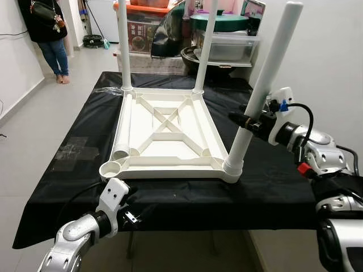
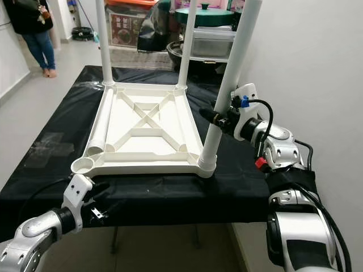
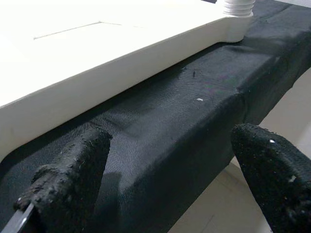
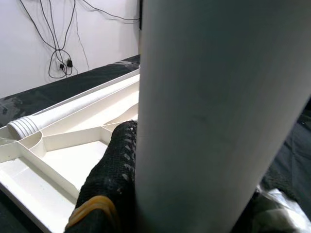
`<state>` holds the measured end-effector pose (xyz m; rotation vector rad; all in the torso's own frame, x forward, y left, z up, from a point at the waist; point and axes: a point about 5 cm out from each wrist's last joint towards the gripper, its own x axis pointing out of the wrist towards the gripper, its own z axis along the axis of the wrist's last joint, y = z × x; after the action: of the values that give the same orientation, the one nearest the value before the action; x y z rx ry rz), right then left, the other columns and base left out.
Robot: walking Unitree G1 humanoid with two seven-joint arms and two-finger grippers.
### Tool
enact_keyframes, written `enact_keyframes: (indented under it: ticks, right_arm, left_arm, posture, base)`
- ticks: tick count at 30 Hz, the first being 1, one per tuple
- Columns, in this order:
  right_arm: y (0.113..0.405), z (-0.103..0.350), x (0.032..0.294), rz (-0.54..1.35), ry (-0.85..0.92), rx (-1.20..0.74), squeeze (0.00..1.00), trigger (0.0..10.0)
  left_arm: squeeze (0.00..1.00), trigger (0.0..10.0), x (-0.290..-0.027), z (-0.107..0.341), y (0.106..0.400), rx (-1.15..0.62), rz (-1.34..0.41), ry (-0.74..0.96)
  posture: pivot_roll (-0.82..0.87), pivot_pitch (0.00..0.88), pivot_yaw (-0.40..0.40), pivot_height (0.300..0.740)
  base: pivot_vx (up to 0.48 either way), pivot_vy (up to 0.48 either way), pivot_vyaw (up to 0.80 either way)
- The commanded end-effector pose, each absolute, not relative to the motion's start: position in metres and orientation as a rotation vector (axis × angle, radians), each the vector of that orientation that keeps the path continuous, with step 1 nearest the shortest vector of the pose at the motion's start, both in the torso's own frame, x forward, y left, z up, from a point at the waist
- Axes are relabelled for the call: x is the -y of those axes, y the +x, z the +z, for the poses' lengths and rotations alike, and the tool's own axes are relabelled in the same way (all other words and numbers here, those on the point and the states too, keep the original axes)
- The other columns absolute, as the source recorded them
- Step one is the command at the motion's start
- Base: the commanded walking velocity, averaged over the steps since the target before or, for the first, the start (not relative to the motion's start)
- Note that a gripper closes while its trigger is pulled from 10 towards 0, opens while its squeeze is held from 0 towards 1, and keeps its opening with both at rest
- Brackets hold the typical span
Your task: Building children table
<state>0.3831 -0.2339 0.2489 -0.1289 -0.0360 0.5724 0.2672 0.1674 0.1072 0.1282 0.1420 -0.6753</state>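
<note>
Person in dark top and blue jeans standing far left on the floor, well apart from the work.

Left gripper low at the near left edge of the black-cloth-covered surface, just above the cloth's front fold; fingers apart, holding nothing, close to the near rim of the tabletop.

White plastic children's tabletop, upside down with ribbed X-braced underside up, lies flat mid-surface. Near-left corner socket open. Loose white plastic tube leg lies in the tray along the left side, threaded end toward the near-left corner. Far-left white leg and far-right white leg stand upright in their sockets.

Near-right white leg sits in the near-right corner socket, tilted so its top leans right. Right gripper at its lower-middle section, fingers clamped on the leg.

Clutter of pots and clear storage bins beyond the far edge.
</note>
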Motion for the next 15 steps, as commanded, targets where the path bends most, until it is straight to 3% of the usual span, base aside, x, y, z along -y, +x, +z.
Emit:
enact_keyframes:
  ticks: [1,10,12,15]
  right_arm:
    - [0.387,0.248,0.245,0.424,-0.161,0.012,0.0,0.0]
    - [0.392,0.226,0.252,0.048,-0.029,-0.058,0.0,0.0]
    - [0.389,0.216,0.241,-0.042,0.028,-0.061,0.0,0.0]
    - [0.379,0.195,0.187,-0.125,0.152,-0.059,0.0,0.0]
  left_arm:
    - [0.0,10.0,-0.165,0.107,0.264,-0.136,-0.691,0.126]
    - [0.0,10.0,-0.163,0.107,0.264,-0.137,-0.692,0.121]
    - [0.0,10.0,-0.162,0.106,0.264,-0.137,-0.689,0.115]
    - [0.0,10.0,-0.158,0.106,0.265,-0.133,-0.688,0.102]
  posture:
    - [0.09,0.0,-0.122,0.74]
    - [0.08,0.0,-0.119,0.74]
    - [0.08,0.0,-0.116,0.74]
    - [0.07,0.0,-0.109,0.74]
  base:
    - [0.0,0.0,0.0]
    - [0.0,0.0,0.0]
    - [0.0,0.0,0.0]
    - [0.0,0.0,0.0]
